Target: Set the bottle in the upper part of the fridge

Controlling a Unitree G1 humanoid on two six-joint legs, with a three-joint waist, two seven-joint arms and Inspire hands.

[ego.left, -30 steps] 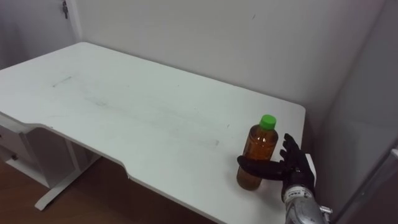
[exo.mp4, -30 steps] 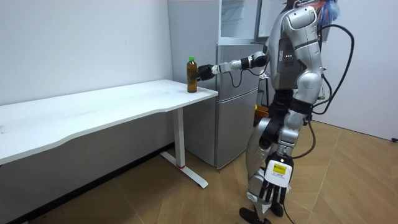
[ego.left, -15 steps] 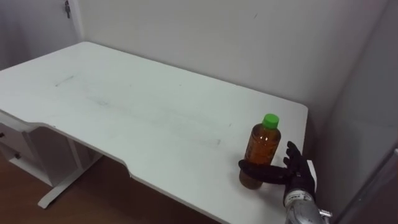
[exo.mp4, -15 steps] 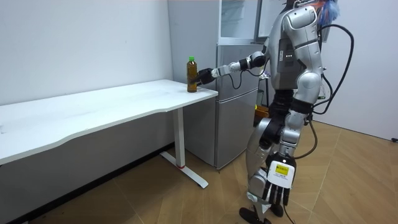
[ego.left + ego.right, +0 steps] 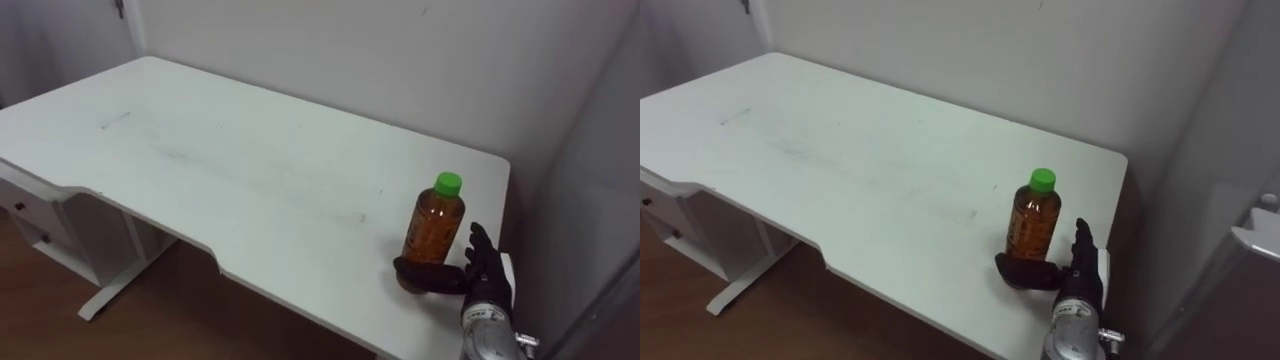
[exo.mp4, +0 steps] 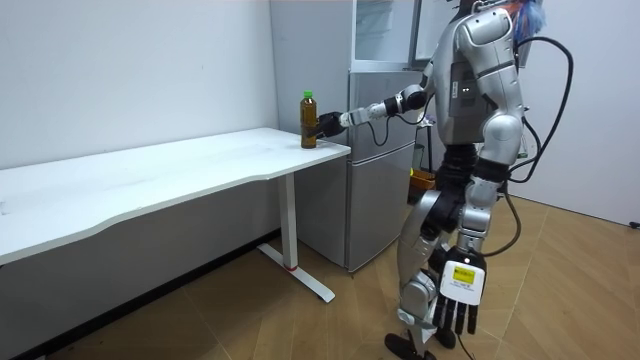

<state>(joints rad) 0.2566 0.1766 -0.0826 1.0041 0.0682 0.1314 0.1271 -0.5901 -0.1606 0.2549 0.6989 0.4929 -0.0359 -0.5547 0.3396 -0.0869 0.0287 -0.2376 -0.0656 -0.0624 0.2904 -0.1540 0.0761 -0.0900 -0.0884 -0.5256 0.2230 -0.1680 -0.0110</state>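
The amber bottle [image 5: 433, 235] stands upright near the white surface's [image 5: 220, 160] right corner. The right hand [image 5: 486, 282] has its thumb across the bottle's base. The left hand [image 6: 460, 298] hangs beside the robot's leg, fingers straight.

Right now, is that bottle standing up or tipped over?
Upright: the bottle stands on the white table, green cap on top, with the right hand open beside it.
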